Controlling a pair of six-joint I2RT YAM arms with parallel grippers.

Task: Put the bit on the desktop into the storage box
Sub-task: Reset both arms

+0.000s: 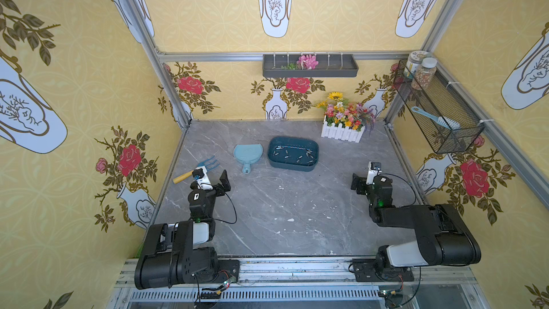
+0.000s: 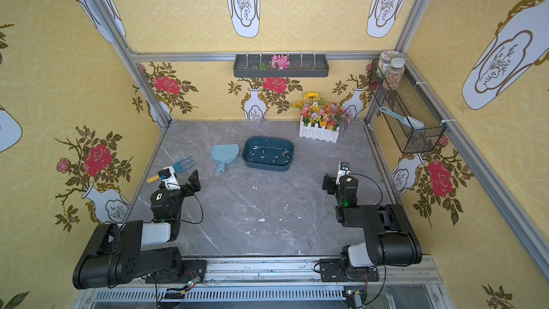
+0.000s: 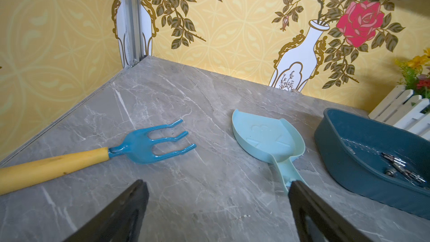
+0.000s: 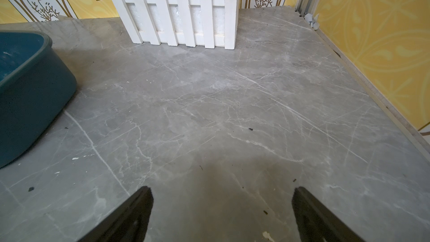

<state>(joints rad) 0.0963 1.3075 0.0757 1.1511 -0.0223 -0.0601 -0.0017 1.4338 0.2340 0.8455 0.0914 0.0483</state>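
The dark teal storage box (image 1: 292, 165) (image 2: 267, 167) stands on the grey marble desktop (image 1: 267, 233) toward the back middle. Several small metal bits (image 1: 299, 159) (image 3: 400, 168) lie inside it. No bit shows on the bare desktop. My left gripper (image 1: 219, 184) (image 3: 217, 183) hovers open at the left, in front of the box, with nothing between its fingers. My right gripper (image 1: 358, 184) (image 4: 222, 189) hovers open at the right, over bare desktop. One corner of the box (image 4: 30, 94) shows in the right wrist view.
A light blue dustpan (image 1: 248, 153) lies just left of the box. A blue hand rake with a yellow handle (image 1: 208, 163) lies beside the left gripper. A white fence planter (image 1: 341, 133) stands at the back right. White specks (image 1: 290, 220) dot the middle desktop. A wire basket (image 1: 439, 114) hangs on the right wall.
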